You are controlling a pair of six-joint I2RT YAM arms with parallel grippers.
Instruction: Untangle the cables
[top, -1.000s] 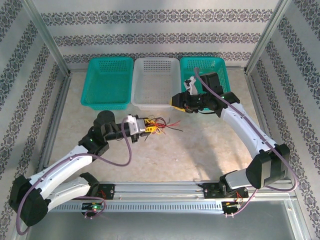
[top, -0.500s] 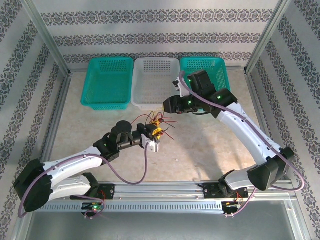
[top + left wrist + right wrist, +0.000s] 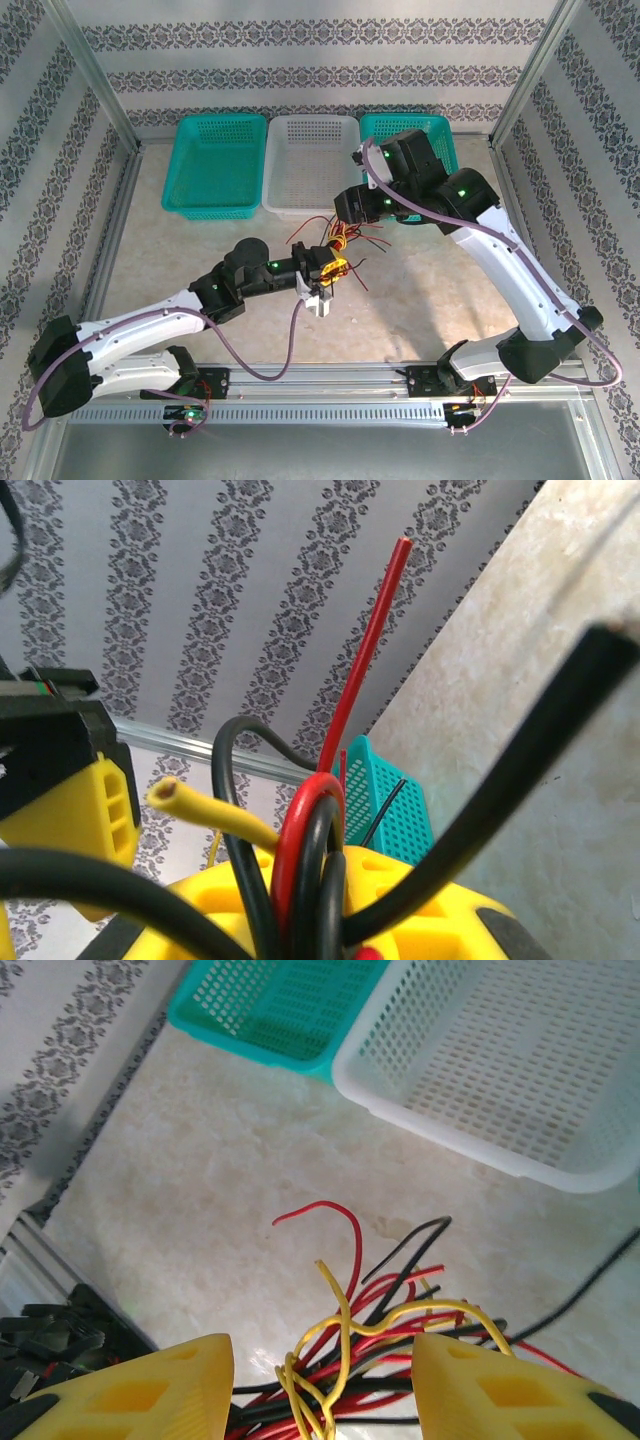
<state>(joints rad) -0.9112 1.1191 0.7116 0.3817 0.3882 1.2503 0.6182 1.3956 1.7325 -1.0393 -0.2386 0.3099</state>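
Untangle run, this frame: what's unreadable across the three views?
- Top external: how the cables cross; too small, and the left claw covers its grip on them.
- Left wrist: grip point cut off by the bottom edge; near black strand blurred.
- Right wrist: strands' lower ends cut off by the bottom edge, between the fingers of the open right claw.
- Top external: right teal basket, near part behind the right arm.

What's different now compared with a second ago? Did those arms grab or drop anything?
The left claw, shut on the cables throughout, carried the tangle rightward toward the middle of the table. The right claw swung in over it and now hangs open, its fingers either side of the tangle; it has grabbed nothing. The white basket has not moved.
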